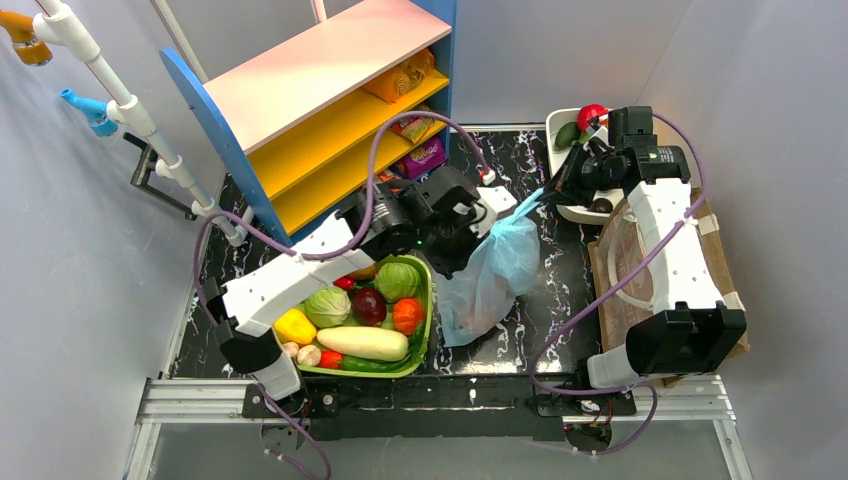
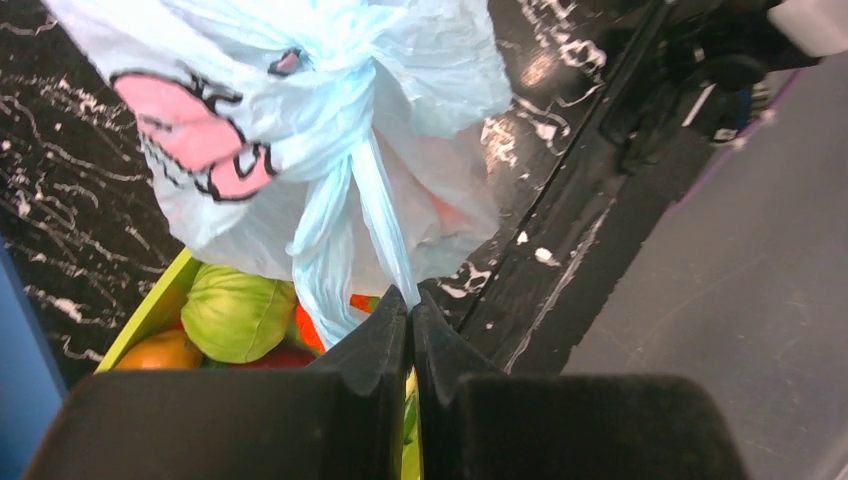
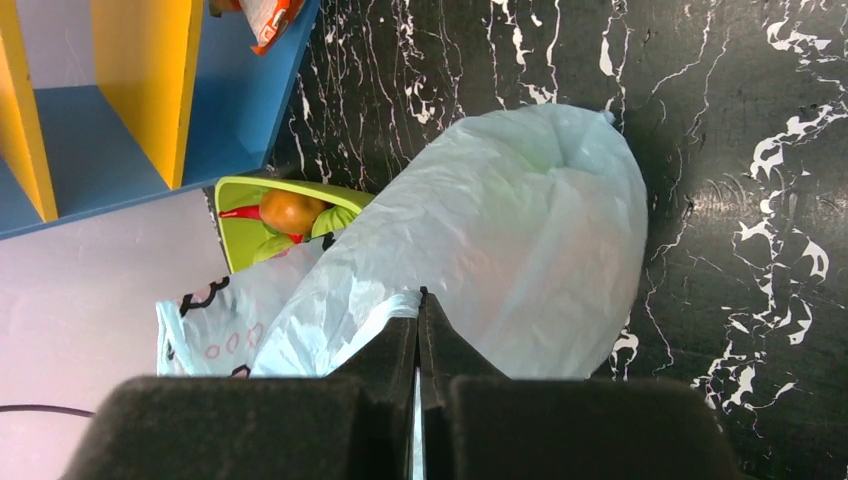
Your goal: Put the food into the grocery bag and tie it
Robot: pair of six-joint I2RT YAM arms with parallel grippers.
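The top view looks steeply down from above and behind the arm bases, which lie along the bottom edge of the frame. From far off it takes in the whole black marbled worktop (image 1: 520, 160), with the shelf unit (image 1: 320, 70) at upper left. The left wrist view sits just behind the left tool (image 2: 411, 295), whose fingers fill the lower centre, and looks along them, very near, at the grocery bag (image 2: 300, 120). The right wrist view looks down past the right tool (image 3: 420, 295), also lower centre, close over the same bag. All three views share the bag, the worktop and the green basket (image 1: 427, 335).
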